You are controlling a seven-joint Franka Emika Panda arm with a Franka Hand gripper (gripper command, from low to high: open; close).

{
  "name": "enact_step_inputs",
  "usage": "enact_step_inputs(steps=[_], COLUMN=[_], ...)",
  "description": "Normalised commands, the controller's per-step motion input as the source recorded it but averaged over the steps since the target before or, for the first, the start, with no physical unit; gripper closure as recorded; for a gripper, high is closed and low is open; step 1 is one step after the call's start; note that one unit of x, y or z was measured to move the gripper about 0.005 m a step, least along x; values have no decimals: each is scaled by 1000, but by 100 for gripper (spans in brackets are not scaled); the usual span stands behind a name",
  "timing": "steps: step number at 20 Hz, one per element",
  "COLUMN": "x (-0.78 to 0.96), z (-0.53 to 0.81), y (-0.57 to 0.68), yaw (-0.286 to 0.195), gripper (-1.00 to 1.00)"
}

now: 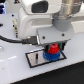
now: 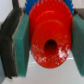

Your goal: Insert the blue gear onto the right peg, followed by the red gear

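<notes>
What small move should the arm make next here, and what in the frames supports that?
Probably a short push straight down, then release. The gripper is shut on the red gear, its pads pressing both sides. The blue gear already lies beneath it on the grey plate, its teeth showing behind the red one in the wrist view. The peg itself is hidden, so seating cannot be confirmed.

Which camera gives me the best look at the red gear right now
The wrist view. There the red gear fills the frame between the gripper's green pads, with teeth, hub and centre hole clear. The exterior view shows only a small red patch under the gripper, above the blue gear.
</notes>
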Motion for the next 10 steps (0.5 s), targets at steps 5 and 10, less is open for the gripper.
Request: enact_step_inputs(steps=[5, 10], x=[112, 138], z=[-243, -75], y=[-4, 26], yaw=[0, 0], gripper=[100, -100])
